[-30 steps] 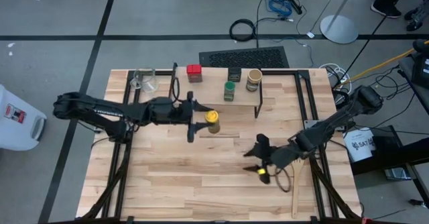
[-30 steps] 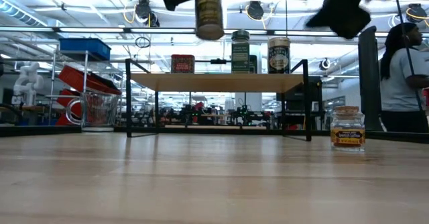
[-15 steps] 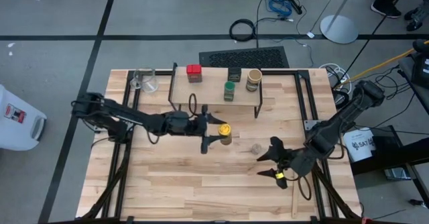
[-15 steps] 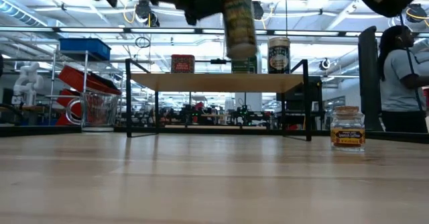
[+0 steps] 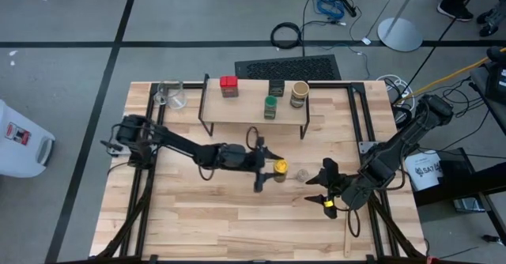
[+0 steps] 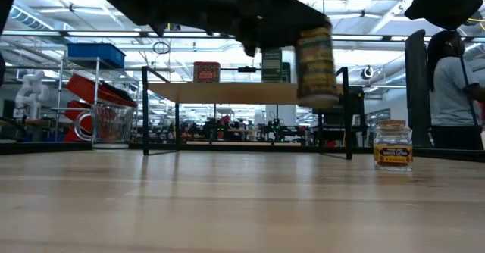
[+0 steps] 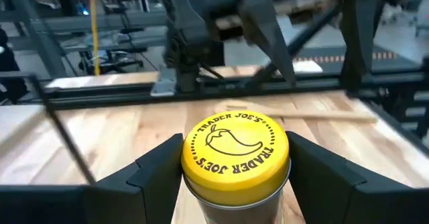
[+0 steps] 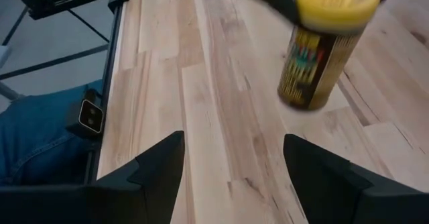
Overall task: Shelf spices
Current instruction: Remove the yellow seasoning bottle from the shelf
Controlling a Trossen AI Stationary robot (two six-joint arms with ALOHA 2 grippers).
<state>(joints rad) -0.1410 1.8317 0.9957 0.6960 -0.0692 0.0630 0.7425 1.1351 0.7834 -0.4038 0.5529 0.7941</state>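
My left gripper (image 5: 271,169) reaches in from the table's left and is shut on the yellow jar (image 5: 280,167), which the low view shows in the air (image 6: 316,64) in front of the shelf (image 5: 251,115). On the shelf's plank stand a red tin (image 5: 229,86), a dark tin (image 5: 276,88), a green-lidded jar (image 5: 271,107) and a tan jar (image 5: 299,94). A tiny brown jar (image 5: 301,173) stands on the table just right of the yellow jar. My right gripper (image 5: 319,183) hovers open to the right of both, holding nothing. My left gripper pinches the yellow jar's body just under its lid (image 7: 201,194) between its two fingers (image 7: 157,177), one on each side. The fingers come nearly level from the table's left. The jar stays about upright, lid up, lifted clear of the table.
A clear glass cup (image 5: 170,95) stands at the far left by the shelf. A wooden spatula (image 5: 348,231) lies near the right front corner. A person stands beyond the table at the right (image 6: 455,86). Bare wood lies in front of the shelf (image 5: 198,209).
My left gripper has carried the yellow jar toward the table's right and near edges and downward, keeping it upright and clear of the table. My right gripper has drawn back a little toward the right edge, still open.
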